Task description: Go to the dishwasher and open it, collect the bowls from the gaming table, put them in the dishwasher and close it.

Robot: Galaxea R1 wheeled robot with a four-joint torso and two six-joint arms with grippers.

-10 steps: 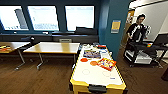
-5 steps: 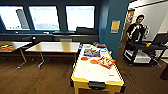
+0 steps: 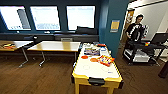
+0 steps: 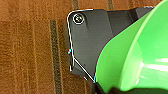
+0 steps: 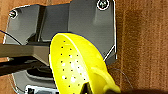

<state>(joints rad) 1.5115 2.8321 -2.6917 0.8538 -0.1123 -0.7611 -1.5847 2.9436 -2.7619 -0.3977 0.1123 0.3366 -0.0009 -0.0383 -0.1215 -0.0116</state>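
Ahead of robot, gaming table (image 3: 96, 71) now seen slightly farther than 1 s ago — camera moved back, objects unmoved. 2 orange bowls (image 3: 84, 57) seen on its white top. Green bowl (image 4: 135, 60) held by left gripper; yellow perforated bowl (image 5: 75, 65) held by right gripper. Collection judged partly done — dishwasher trip pending.

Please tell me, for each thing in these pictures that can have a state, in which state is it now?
Bright green round bowl: up off the wooden floor, tilted.
Yellow perforated plastic strainer: up off the floor, tilted, nothing inside.
Small orange bowl on the left: resting on the white top.
Small orange bowl on the right: resting on the white top, apart from the first.
White-topped table with yellow frame: standing, near half bare.
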